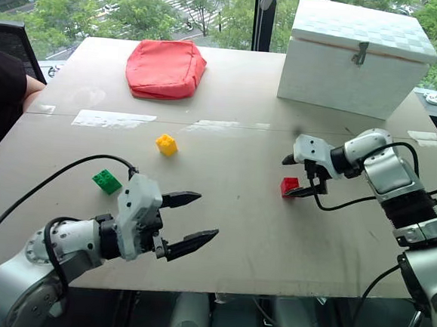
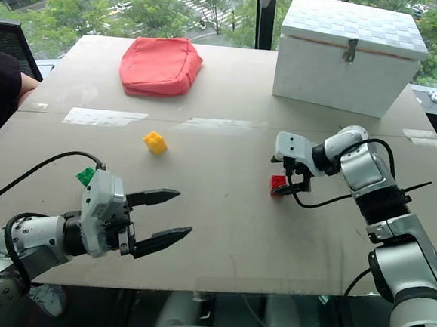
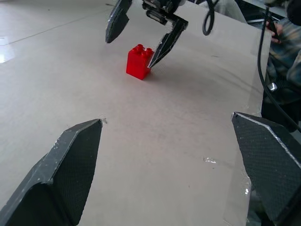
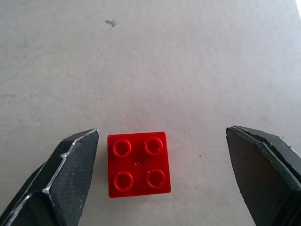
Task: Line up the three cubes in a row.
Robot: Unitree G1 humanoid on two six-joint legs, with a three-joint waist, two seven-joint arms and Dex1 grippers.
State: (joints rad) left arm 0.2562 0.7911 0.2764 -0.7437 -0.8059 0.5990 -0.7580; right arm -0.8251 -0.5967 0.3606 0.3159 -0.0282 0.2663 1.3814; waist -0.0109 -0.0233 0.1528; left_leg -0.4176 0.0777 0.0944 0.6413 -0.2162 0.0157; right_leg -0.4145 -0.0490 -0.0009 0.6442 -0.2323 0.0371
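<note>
Your right tool [image 1: 302,176] hangs over the red cube [image 1: 289,186] with its fingers spread, and the cube sits upright on the desk [image 1: 236,233], studs up, not pinched. In the left wrist view one fingertip looks to be touching or just beside the cube's side, so the main risk is that, if you pull away sideways, that tip drags or tips the cube out of place; lift straight up instead. Your left tool [image 1: 191,223] is also spread wide and holds nothing, hovering over the near part of the desk. The green cube [image 1: 106,180] lies just beyond it on the left side, close to the black cable [image 1: 59,172] that loops over the desk; a reach for it could let the cable or the wrist sweep the cube aside. The yellow cube [image 1: 166,144] sits farther back, between the other two but not level with them, so by my reading the row is not yet made. When you bring the others across, a careless approach could bump a cube already placed. The red cushion [image 1: 165,68] and the white box [image 1: 355,57] stand well apart at the back.
</note>
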